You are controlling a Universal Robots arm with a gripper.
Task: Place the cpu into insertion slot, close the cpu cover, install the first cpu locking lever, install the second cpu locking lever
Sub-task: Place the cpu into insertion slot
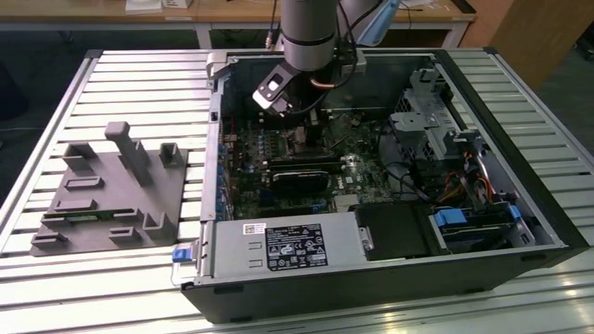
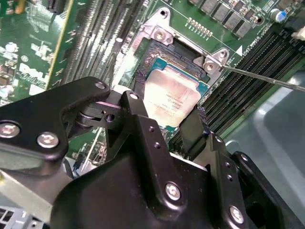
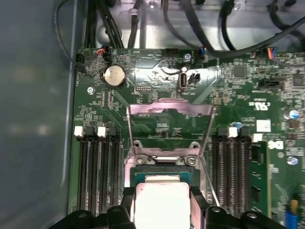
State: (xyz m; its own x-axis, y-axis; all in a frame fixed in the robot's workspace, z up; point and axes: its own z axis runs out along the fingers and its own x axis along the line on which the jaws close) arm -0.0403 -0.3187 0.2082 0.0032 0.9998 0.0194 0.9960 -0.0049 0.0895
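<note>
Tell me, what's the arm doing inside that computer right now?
Gripper shut on the cpu, at the insertion slot. Cpu cover open, standing up. Nothing in the way.

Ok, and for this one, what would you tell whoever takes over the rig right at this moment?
Gripper: down inside the open computer case, jaws shut on two opposite edges of the cpu.
The cpu: at the insertion slot; I cannot tell whether it is fully seated.
The cpu cover: swung up, open.
One locking lever: unlatched, standing clear of the socket.
Done: cpu brought to the slot.
Left: letting go of the cpu, closing the cover, both levers.
</note>
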